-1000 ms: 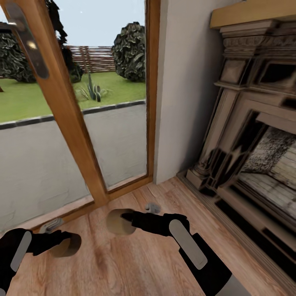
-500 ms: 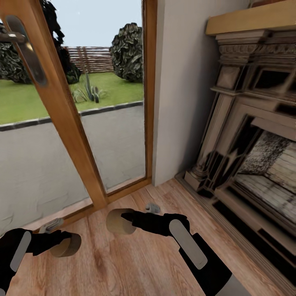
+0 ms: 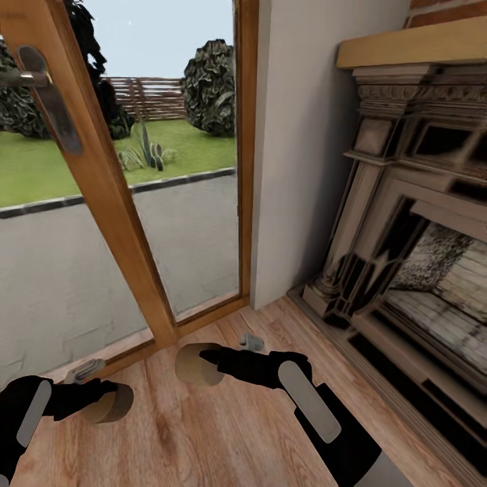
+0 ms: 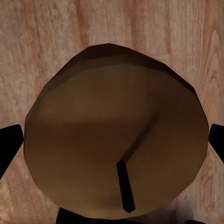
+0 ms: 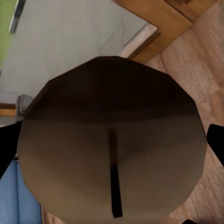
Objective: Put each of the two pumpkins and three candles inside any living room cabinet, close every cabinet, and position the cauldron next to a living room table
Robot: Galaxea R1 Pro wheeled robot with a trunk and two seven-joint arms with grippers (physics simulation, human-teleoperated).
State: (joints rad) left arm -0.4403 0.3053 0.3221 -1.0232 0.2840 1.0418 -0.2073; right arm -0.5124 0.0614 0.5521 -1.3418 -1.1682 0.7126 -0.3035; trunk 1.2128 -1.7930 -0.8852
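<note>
Beige-brown wax in both grips. Left gripper (image 3: pixel 91 399), lower left of the frame, has its fingers closed on one candle (image 3: pixel 111 402); right gripper (image 3: pixel 213 362), lower centre, is clamped on a second candle (image 3: pixel 196 364). Both candles lie on their sides, long axis pointing forward from the fingers, wick end toward the wrist cameras. Wood floor (image 3: pixel 223 433) beneath. Farther off: glass door (image 3: pixel 108 203) upper left, fireplace (image 3: pixel 412 223) right. Judgement: transit step; cabinet location unknown from here. Finger contact hidden behind the candle bodies.
</note>
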